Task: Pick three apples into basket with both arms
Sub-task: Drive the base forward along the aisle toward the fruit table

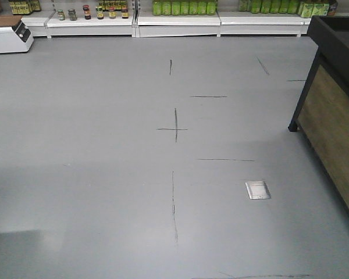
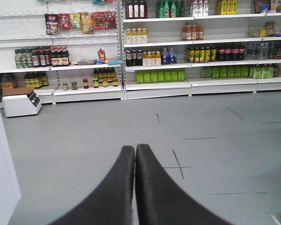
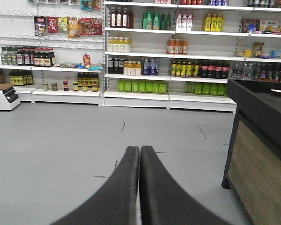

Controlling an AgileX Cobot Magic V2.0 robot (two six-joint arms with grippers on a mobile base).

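The left gripper [image 2: 135, 152] and right gripper [image 3: 139, 152] each have 2 fingers pressed together, gripping nothing, above open grey floor [image 1: 104, 174]. A wood-panelled counter [image 1: 337, 116] bounds the right side, with what looks like a metal floor plate [image 1: 257, 189] near it. Stocked shelves [image 3: 168, 56] line the far wall. The apples and basket fall outside all 3 views.

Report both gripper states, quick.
Left gripper: closed, holding nothing.
Right gripper: closed, holding nothing.
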